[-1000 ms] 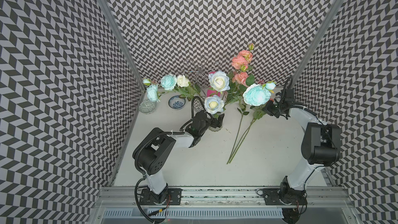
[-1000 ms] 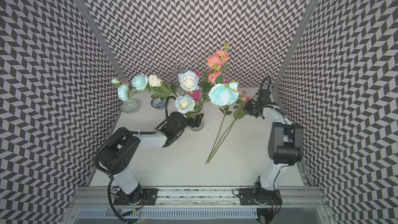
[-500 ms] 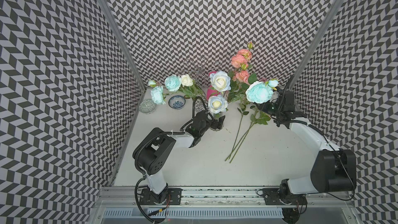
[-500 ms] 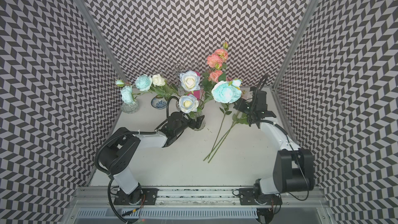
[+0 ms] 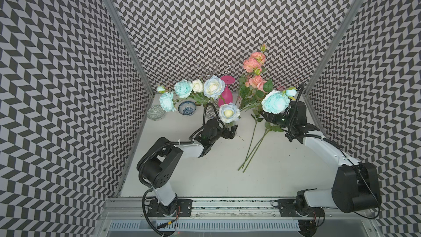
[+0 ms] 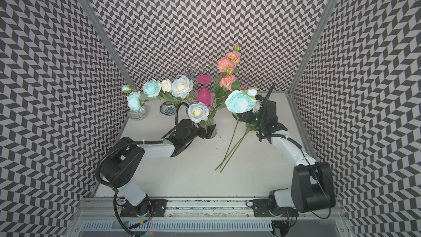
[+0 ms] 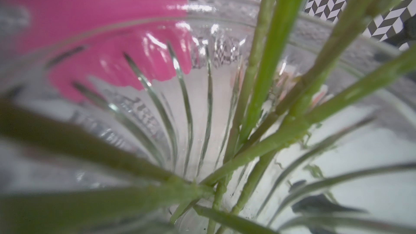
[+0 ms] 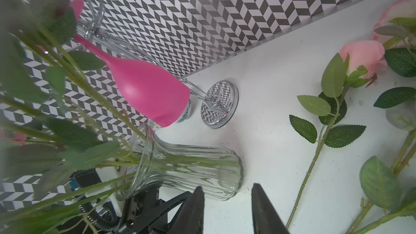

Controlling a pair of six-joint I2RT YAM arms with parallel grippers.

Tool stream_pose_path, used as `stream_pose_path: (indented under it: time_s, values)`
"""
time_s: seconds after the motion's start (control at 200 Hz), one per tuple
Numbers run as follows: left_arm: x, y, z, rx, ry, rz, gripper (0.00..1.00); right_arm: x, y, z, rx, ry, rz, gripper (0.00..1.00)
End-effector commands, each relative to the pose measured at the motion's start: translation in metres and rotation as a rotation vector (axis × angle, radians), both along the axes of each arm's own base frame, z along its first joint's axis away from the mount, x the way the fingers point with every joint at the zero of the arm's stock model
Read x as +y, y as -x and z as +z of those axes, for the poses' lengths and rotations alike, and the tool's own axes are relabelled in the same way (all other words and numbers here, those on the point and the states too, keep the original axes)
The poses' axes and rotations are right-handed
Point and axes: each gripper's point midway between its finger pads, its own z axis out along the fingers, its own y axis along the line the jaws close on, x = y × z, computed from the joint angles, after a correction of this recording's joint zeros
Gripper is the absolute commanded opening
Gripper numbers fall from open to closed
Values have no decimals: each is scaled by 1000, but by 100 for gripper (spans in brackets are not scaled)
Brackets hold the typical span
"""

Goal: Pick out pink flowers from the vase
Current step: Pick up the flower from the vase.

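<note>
Pink flowers (image 5: 251, 64) are split two ways: the coral heads are stood up in the vase (image 8: 191, 169) toward the back wall, and a few loose pink stems (image 5: 254, 143) are laid flat on the white table (image 5: 205, 174) off to its right. That vase is not clamped by the left gripper (image 6: 207, 132), which is wide open beside it. The right gripper (image 8: 227, 190) is held near the loose pink stems, jaws parted, nothing caught between them.

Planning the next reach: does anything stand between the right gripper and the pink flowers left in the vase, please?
Yes. In a top view the large turquoise bloom hangs over the right gripper, between it and the pink flowers in the vase.
</note>
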Motion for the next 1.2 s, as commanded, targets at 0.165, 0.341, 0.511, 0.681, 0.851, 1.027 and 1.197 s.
stream_pose_path:
  time_s: [0.165, 0.341, 0.511, 0.681, 0.851, 1.027, 1.197]
  values:
    - [2, 7, -14, 65, -6, -7, 100, 2, 26, 103, -292, -19, 23, 31]
    - [1, 8, -15, 69, -5, -13, 100, 26, 51, 133, -374, -40, 117, 29]
    - [-1, 9, -14, 69, 2, -20, 100, 49, 61, 141, -405, -39, 169, 29]
    - [-1, 9, -14, 68, 1, -21, 100, 76, 59, 146, -415, -74, 220, 26]
    - [-3, 9, -13, 68, 5, -24, 100, 131, 82, 149, -407, -92, 354, 24]
    - [-4, 9, -15, 72, 4, -29, 100, 163, 105, 154, -415, -88, 429, 24]
    - [-5, 9, -19, 78, 4, -28, 100, 146, 98, 162, -443, -23, 323, 25]
